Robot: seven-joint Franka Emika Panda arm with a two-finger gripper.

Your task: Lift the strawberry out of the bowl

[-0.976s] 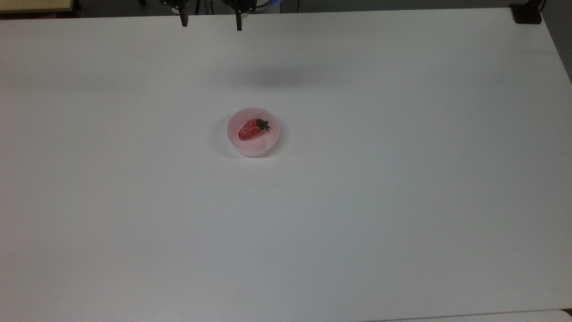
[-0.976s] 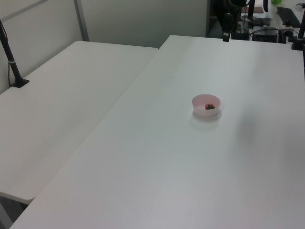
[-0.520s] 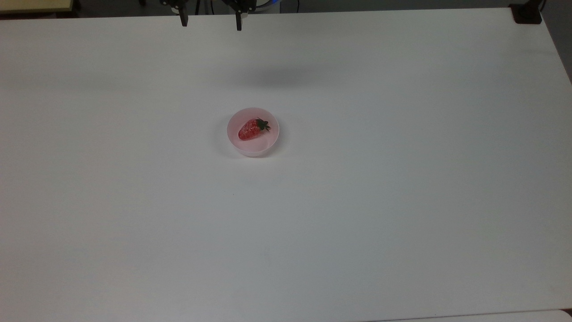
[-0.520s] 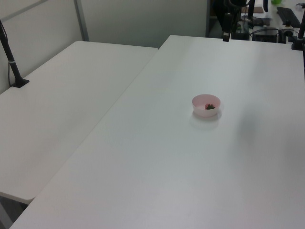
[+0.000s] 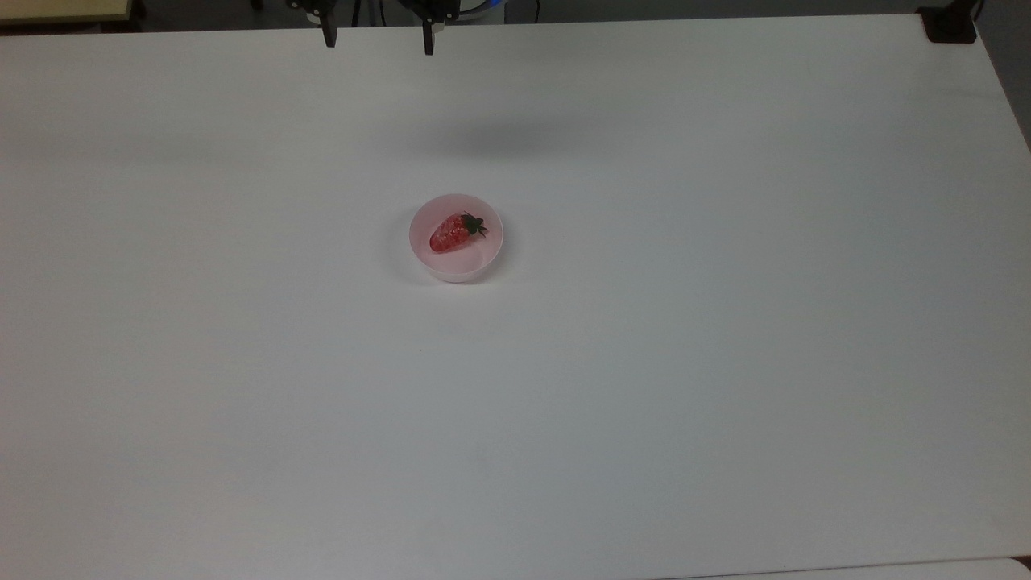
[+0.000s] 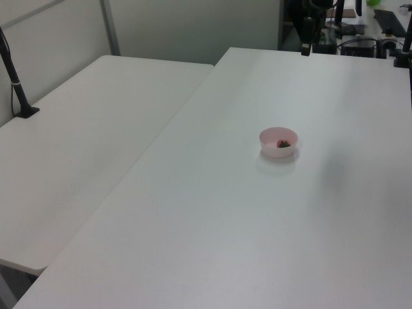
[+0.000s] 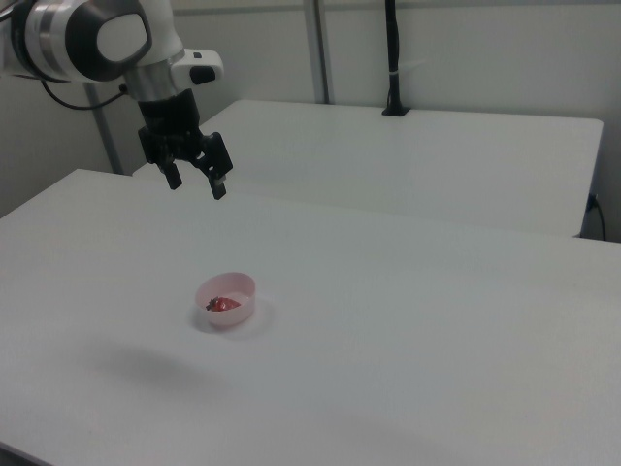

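Arm (image 7: 92, 39) raised, pointing down | jaws wide apart, empty | strawberry (image 5: 453, 232) lying in bowl (image 5: 456, 266)

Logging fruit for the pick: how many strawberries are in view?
1. The strawberry lies inside the pink bowl mid-table, leafy cap toward the top view's right. The bowl's wall could hide nothing more.

The top view cuts off the gripper (image 5: 376, 42) at the upper edge — the two dark fingertips (image 5: 329, 36) show, the body above them does not. In the left view the bowl (image 6: 279, 142) wall hides most of the strawberry (image 6: 282, 144) — its shape is too small to tell there. In the right view the arm (image 7: 87, 39) is cut by the right view's left edge.
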